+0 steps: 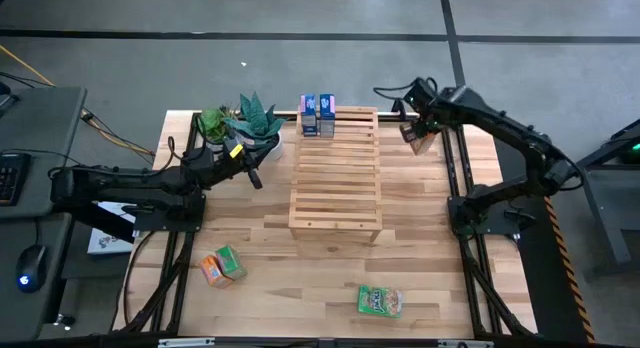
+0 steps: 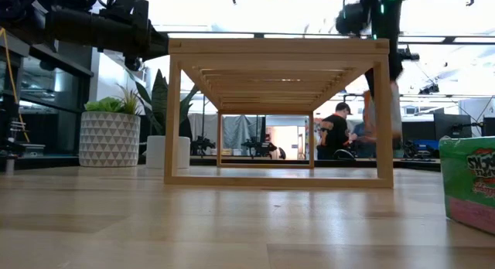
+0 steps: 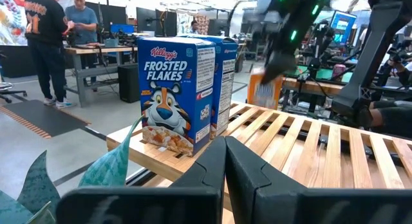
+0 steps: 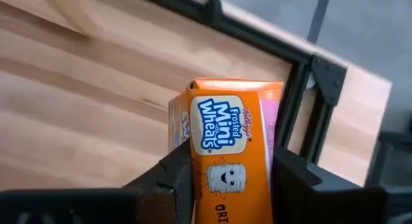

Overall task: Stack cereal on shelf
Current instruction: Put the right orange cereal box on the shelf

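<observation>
The light-wood slatted shelf point(image 1: 335, 178) stands mid-table on its frame. Two blue Frosted Flakes boxes point(image 1: 318, 116) point(image 3: 174, 95) stand upright side by side at its far end. My right gripper point(image 1: 418, 136) point(image 4: 232, 179) hangs above the table just right of the shelf's far right corner, shut on an orange Mini Wheats box point(image 4: 232, 153). My left gripper point(image 1: 255, 178) point(image 3: 225, 163) is shut and empty, left of the shelf beside the plants. An orange box point(image 1: 210, 271) and a green box point(image 1: 230, 260) lie together on the near left table. Another green box point(image 1: 380, 302) point(image 2: 470, 184) lies near the front edge. My right gripper pinches the orange box between its two fingers point(image 4: 174, 176), one on each narrow side point(image 4: 196, 166), with the printed front face showing between them. The fingers come from above, pointing down. The box is lifted clear of the table.
Two potted plants point(image 1: 240, 123) point(image 2: 112, 130) stand at the far left, close to my left gripper. Dark arm frames run along both table sides point(image 1: 460, 188). Bare wood lies between the shelf and the near boxes. People stand in the room beyond point(image 3: 51, 44).
</observation>
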Motion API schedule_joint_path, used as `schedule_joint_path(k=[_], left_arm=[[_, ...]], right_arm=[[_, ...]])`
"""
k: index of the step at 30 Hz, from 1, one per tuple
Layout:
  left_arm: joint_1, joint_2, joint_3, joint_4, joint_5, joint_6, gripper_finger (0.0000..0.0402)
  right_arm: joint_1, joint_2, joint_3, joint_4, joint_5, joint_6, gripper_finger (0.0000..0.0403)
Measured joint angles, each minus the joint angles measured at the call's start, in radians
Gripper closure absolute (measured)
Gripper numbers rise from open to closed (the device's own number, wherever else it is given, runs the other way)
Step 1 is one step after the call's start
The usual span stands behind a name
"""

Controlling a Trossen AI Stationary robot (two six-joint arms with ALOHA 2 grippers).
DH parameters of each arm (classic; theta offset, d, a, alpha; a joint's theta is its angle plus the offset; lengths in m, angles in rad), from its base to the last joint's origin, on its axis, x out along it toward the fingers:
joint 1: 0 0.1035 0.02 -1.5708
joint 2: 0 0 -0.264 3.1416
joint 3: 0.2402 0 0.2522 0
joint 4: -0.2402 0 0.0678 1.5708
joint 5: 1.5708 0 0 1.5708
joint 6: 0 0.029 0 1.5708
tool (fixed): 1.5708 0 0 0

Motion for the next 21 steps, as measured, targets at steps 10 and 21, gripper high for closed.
schedule_joint_path(k=[10,21], left_arm=[[0.0,0.0,0.0,0.0,0.0,0.026,0.0401],[0.0,0.0,0.0,0.026,0.0,0.022,0.0402]], right_arm=[[0.346,-0.002,0.483,-0.13,-0.039,0.152,0.0261],[0.784,0.117,0.493,0.154,-0.013,0.211,0.0261]])
